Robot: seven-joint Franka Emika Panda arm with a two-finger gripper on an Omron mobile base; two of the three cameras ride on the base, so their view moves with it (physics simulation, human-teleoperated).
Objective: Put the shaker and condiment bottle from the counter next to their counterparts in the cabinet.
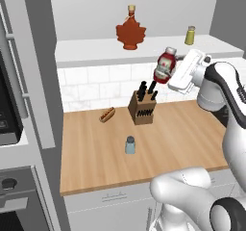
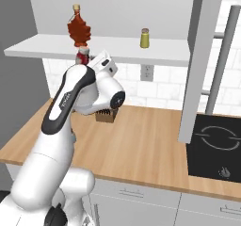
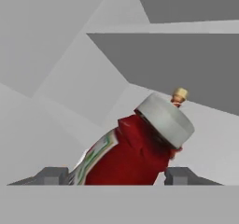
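No text, brand or number can be read anywhere. The ketchup bottle (image 3: pixel 135 153) carries a white label with green and red edging, at about 9 o'clock on its body in the hand view, but no lettering resolves on it.

The condiment bottle (image 1: pixel 165 66) is red with a white cap and a white label edged in green. The shaker (image 1: pixel 129 145) is pale blue-grey with a grey cap. The worktop (image 1: pixel 192 134) is light-brown wood. On the white cabinet (image 1: pixel 96 49) shelf, the maple-leaf bottle (image 1: pixel 130 32) is red-brown with a yellow neck, and the other shaker (image 1: pixel 190 35) is yellowish-olive. The knife block (image 1: pixel 142 109) is brown with black handles.
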